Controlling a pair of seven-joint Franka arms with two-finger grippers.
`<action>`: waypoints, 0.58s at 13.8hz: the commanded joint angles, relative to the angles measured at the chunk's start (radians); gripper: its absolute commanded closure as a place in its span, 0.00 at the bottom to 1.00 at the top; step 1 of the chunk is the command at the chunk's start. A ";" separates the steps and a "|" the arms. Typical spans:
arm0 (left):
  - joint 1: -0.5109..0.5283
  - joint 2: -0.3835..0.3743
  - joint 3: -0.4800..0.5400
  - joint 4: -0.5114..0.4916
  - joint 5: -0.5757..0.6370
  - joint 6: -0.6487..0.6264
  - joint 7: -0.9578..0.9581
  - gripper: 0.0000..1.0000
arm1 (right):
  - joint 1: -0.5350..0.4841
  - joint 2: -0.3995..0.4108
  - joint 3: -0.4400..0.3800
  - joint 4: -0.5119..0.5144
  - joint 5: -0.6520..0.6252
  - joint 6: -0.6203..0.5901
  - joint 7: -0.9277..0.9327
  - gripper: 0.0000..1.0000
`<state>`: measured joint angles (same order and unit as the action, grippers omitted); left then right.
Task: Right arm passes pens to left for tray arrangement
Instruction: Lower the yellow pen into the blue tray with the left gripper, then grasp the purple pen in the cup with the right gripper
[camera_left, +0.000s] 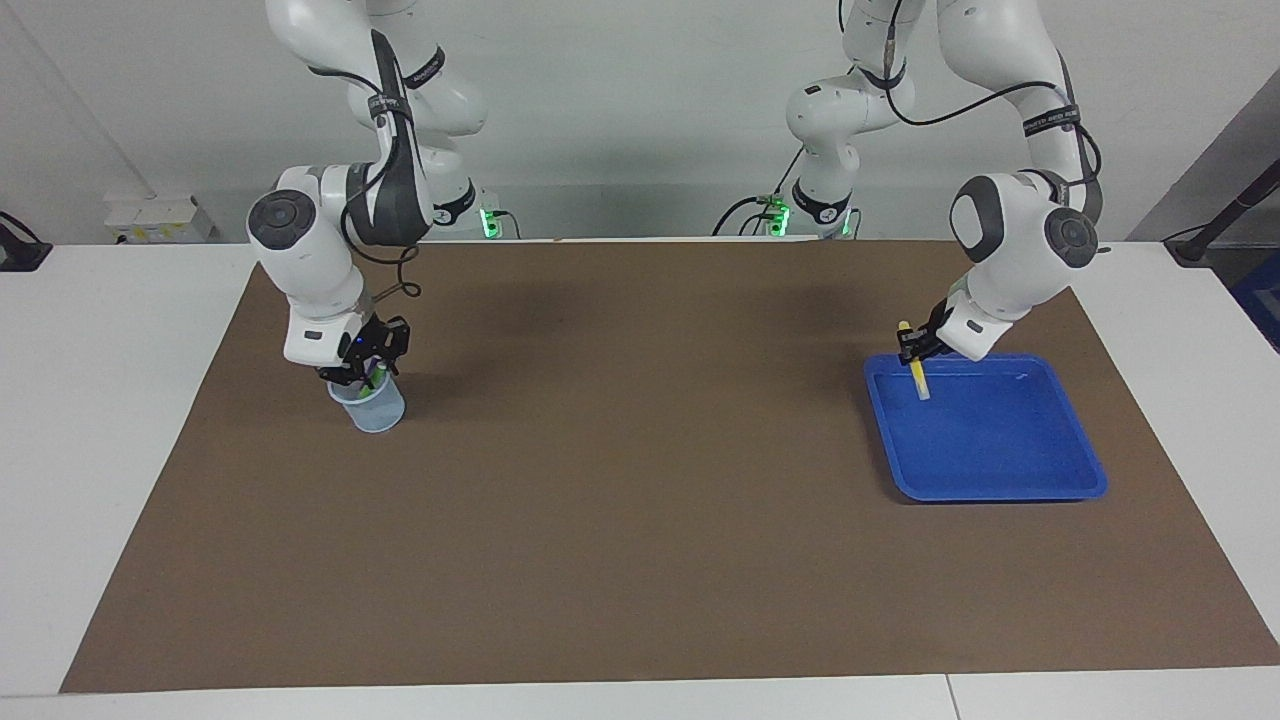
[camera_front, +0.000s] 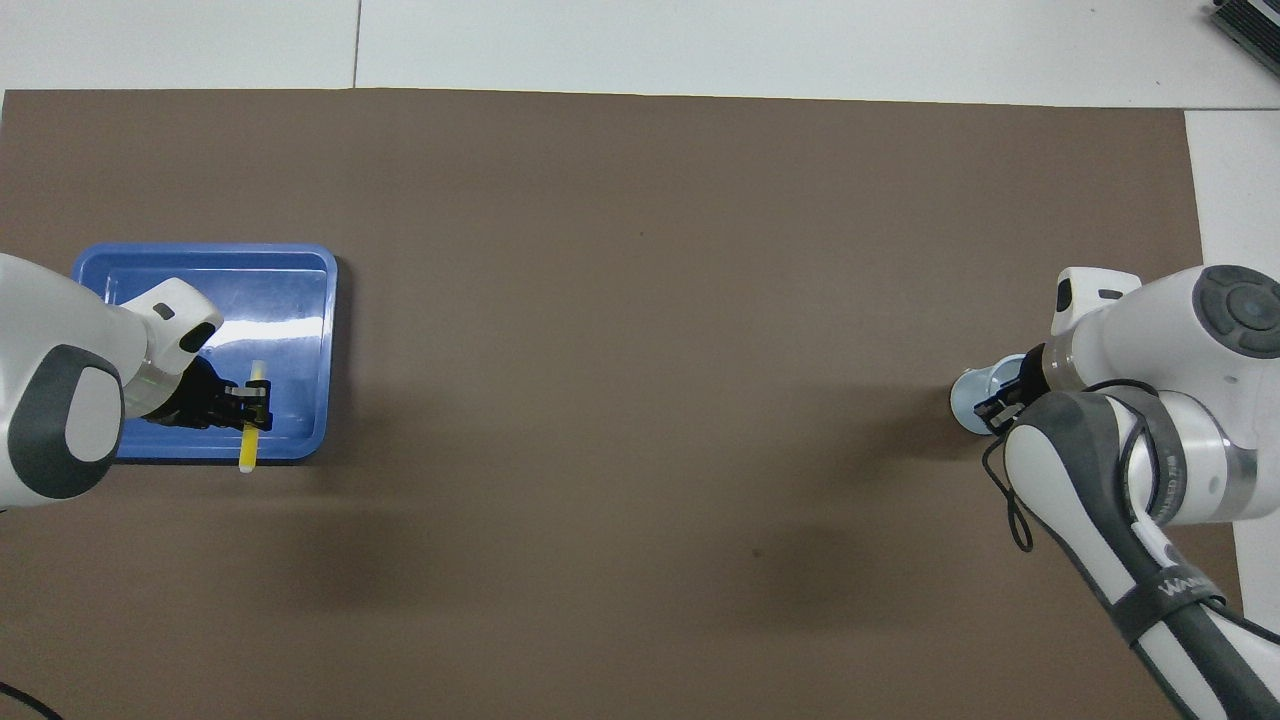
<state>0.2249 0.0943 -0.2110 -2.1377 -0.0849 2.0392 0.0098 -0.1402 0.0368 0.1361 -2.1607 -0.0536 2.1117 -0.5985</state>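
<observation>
Presently the left hand (camera_left: 910, 345) grips the yellow pen (camera_left: 917, 374), tilted, its pale end low over the tray (camera_left: 1040, 478) corner nearest the robots. The right hand (camera_left: 362, 375) dips into the cup (camera_left: 380, 412) at a green pen (camera_left: 368, 378); its grip cannot be told.

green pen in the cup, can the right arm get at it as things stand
Probably yes. The right gripper is already down at the mouth of the pale cup, right at the green pen standing in it. Nothing else is near the cup, so the way looks free.
</observation>
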 joint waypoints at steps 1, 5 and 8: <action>0.008 0.065 -0.004 0.025 0.027 0.048 0.006 1.00 | -0.019 0.005 0.014 0.033 -0.002 -0.064 0.002 0.58; 0.001 0.122 -0.005 0.067 0.034 0.072 -0.005 1.00 | -0.018 0.002 0.016 0.036 0.003 -0.073 0.017 0.43; -0.004 0.150 -0.004 0.094 0.034 0.084 -0.016 1.00 | -0.019 0.006 0.016 0.048 0.003 -0.075 0.016 0.57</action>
<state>0.2257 0.2106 -0.2145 -2.0779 -0.0753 2.1124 0.0092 -0.1403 0.0368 0.1366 -2.1323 -0.0535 2.0597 -0.5977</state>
